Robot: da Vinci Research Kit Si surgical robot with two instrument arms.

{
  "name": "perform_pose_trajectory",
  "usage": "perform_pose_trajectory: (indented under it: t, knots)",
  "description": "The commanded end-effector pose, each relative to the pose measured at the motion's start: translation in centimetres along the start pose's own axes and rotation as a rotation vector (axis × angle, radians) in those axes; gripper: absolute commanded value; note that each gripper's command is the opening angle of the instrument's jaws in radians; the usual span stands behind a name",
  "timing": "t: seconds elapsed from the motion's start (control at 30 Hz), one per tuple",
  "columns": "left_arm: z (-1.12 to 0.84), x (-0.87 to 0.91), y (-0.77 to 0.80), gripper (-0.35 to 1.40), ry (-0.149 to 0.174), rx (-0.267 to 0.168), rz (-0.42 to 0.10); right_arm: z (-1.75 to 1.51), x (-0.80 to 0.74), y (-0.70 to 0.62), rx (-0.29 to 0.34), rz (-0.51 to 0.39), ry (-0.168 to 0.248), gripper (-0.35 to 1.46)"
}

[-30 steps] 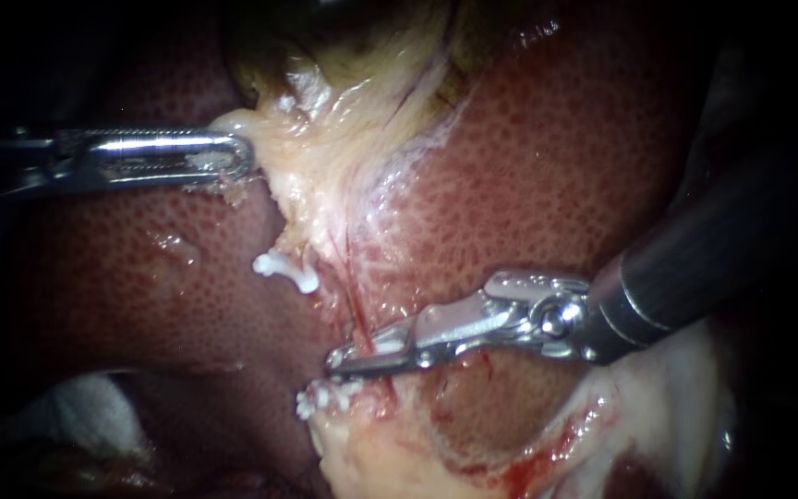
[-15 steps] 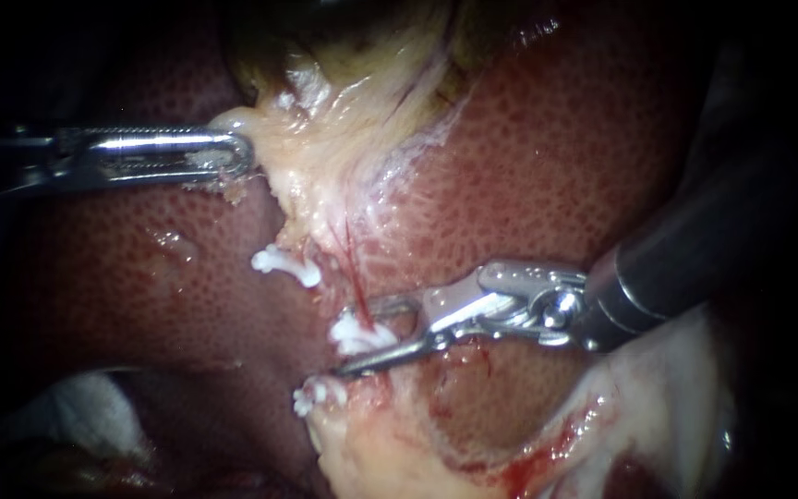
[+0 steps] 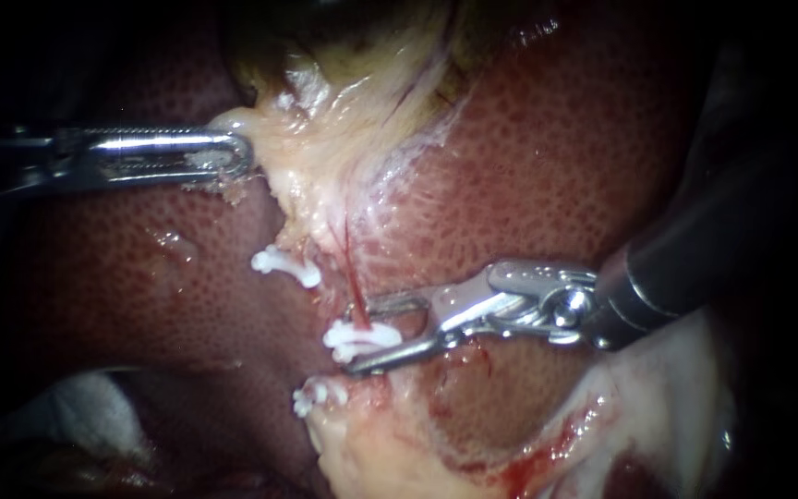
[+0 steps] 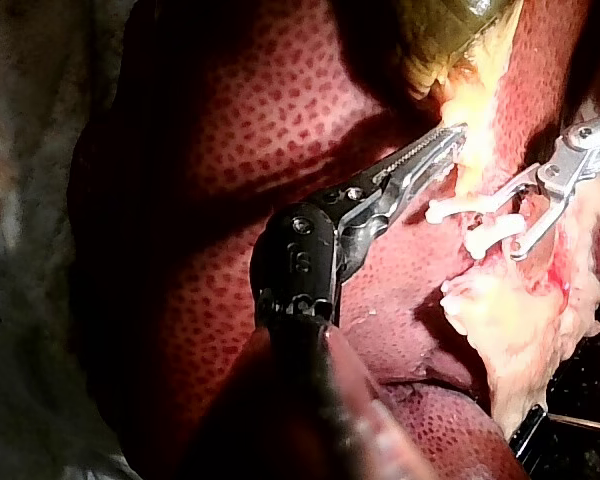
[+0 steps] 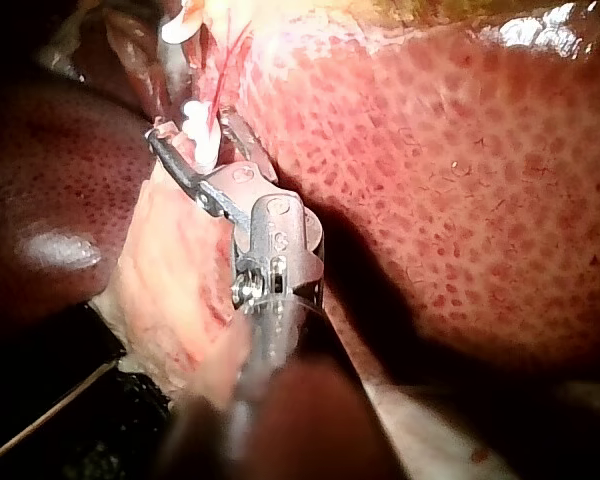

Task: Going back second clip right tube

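The right instrument [image 3: 376, 333], jaws apart, straddles the white clip [image 3: 348, 340] on the red tube [image 3: 351, 273]. An upper clip [image 3: 285, 266] lies at its ten o'clock, a lower clip [image 3: 318, 397] at seven. The left instrument [image 3: 233, 155] clamps pale tissue [image 3: 279, 157] at ten

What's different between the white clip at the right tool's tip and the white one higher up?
The middle clip sits at the right instrument's tip; the upper clip stands apart from it. The middle clip crosses under the red strand; the upper clip lies beside that strand. Both are white and lie crosswise.
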Motion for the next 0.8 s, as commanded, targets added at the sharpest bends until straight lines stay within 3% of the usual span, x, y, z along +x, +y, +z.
perform_pose_trajectory:
  t: [0.03,0.43,0.8]
  knots:
    - [0.0,0.0,0.0,-0.35,0.0,-0.001,0.0,-0.08,0.02,0.0,-0.004,-0.008,0.001,0.5]
    - [0.0,-0.01,0.0,-0.35,0.0,-0.001,0.001,-1.11,0.49,-0.28,-0.048,-0.17,0.004,0.5]
    - [0.02,-0.03,-0.01,-0.35,0.002,0.003,0.002,-1.45,0.71,-0.49,-0.052,-0.234,0.0,0.49]
